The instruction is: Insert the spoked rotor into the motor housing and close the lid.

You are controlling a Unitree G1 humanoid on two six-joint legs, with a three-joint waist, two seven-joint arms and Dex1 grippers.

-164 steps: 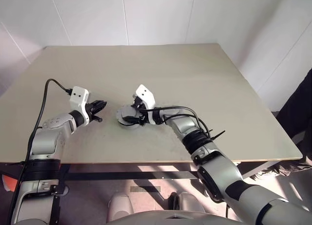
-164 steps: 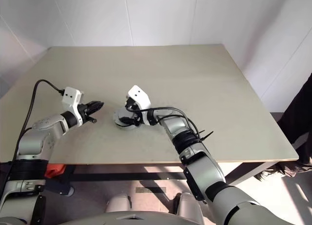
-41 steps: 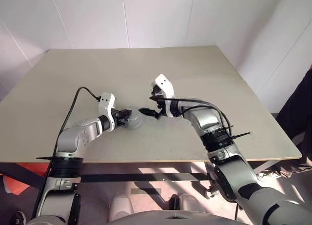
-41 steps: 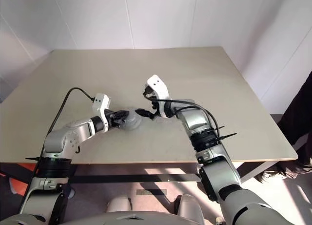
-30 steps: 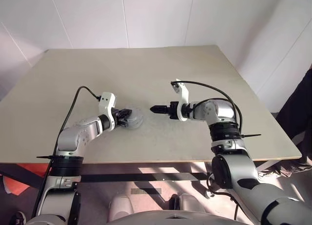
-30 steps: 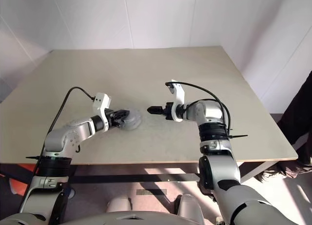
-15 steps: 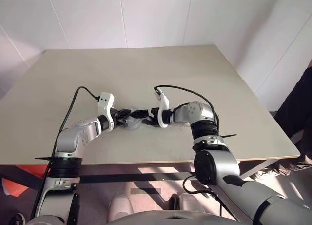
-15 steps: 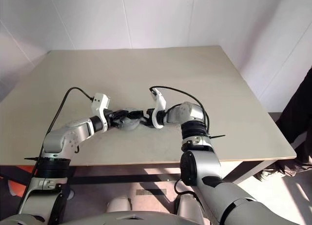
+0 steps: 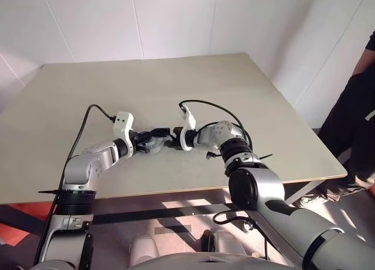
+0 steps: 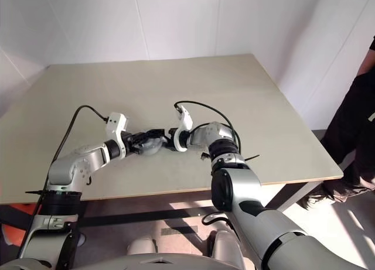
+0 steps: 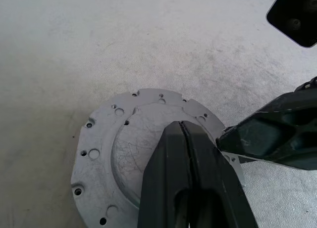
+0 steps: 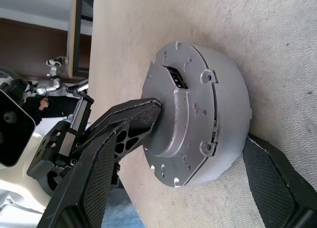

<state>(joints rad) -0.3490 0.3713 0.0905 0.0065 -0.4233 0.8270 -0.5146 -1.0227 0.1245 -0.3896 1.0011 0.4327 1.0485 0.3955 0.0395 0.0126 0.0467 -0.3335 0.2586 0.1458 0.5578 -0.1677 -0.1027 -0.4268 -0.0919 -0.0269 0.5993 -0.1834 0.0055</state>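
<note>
Near the middle of the bench (image 9: 246, 82) sits the motor housing (image 12: 198, 114) with the grey lid (image 11: 124, 149) on it. The left gripper (image 11: 182, 139), fingers pressed together, rests over the lid's raised centre. The right gripper (image 12: 198, 154), fingers spread wide, straddles the housing.

Bright, even daylight; soft shadows; sunlit floor patches; wrist views sharp.

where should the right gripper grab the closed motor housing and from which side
Grip the motor housing across its round side wall, coming in level along the table from the robot's right. The right gripper already straddles it, fingers open; the raised centre is too shallow, and the left gripper presses there.
</note>
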